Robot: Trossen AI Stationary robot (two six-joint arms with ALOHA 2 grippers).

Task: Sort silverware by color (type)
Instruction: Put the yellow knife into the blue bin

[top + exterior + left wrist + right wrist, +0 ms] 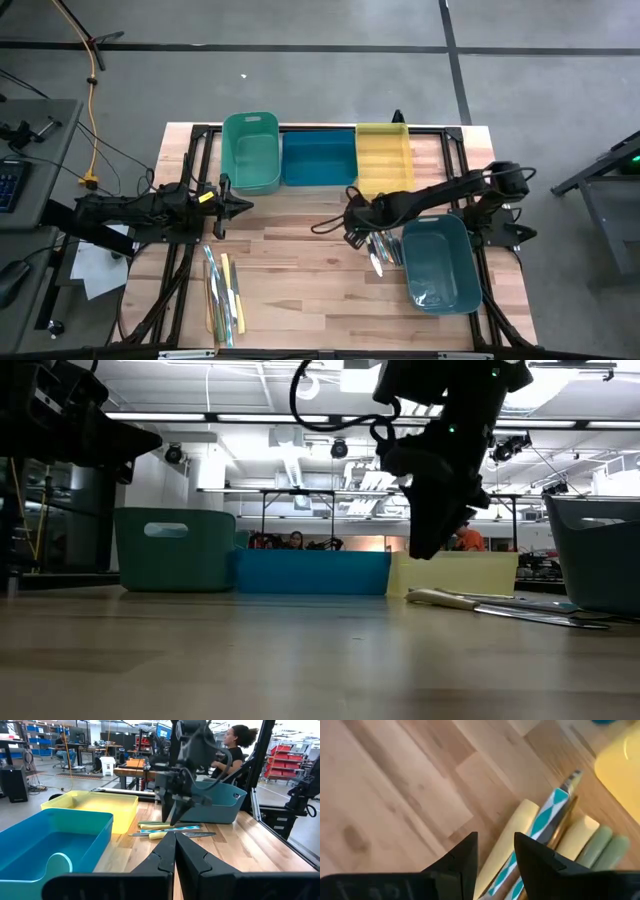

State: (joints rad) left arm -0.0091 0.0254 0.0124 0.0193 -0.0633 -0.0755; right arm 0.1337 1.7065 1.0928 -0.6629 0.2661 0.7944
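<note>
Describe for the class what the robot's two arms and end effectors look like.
Both arms are dark, jointed, with black cables looping alongside. The left end effector carries a yellow mark near its wrist; its fingers are black, angular wedges. The right end effector looks the same, black and blocky.

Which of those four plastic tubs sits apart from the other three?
The teal bin by the right arm, beside the silverware; the green, blue and yellow ones form a row.

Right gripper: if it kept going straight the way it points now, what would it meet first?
Most likely the pale yellow handle in the utensil cluster. The right gripper hangs open, pointing down at the table, and that handle lies in the gap between its fingers. How high it hangs is unclear.
</note>
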